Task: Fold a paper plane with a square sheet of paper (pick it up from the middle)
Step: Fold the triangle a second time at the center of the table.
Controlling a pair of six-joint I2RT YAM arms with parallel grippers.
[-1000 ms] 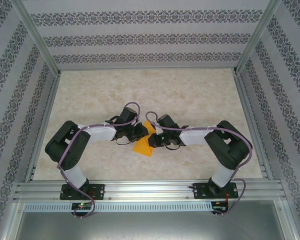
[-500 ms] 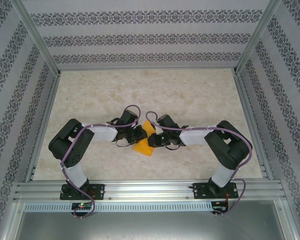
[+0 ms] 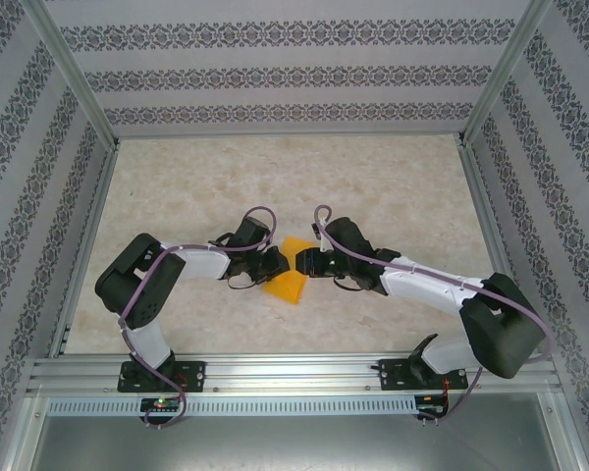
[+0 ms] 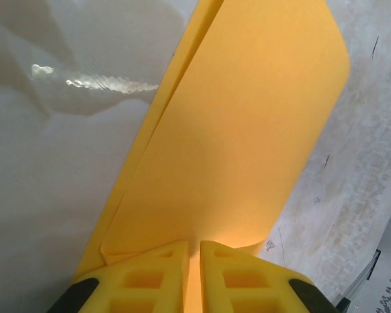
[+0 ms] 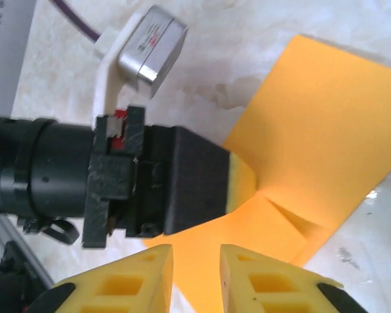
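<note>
The square sheet of paper [image 3: 288, 284] is orange-yellow and folded into creased, overlapping layers. It lies on the marble table between the two grippers. My left gripper [image 3: 274, 263] is shut on the sheet's edge; in the left wrist view its yellow fingers [image 4: 163, 261] pinch the paper [image 4: 247, 130], which fans out ahead of them. My right gripper [image 3: 305, 263] faces it from the right, just off the paper. In the right wrist view its jaws [image 5: 197, 251] stand apart over the paper [image 5: 326, 124] with nothing between them. The left gripper's black finger [image 5: 195, 182] is right ahead.
The marble tabletop [image 3: 275, 177] is walled by patterned panels and an aluminium frame [image 3: 285, 371] at the near edge. A silver camera box [image 5: 150, 49] and purple cable of the left wrist sit close ahead of the right gripper.
My right gripper has opened and let go of the paper; its arm has lifted, elbow swinging right. My left gripper stays shut on the sheet, which has settled slightly.
</note>
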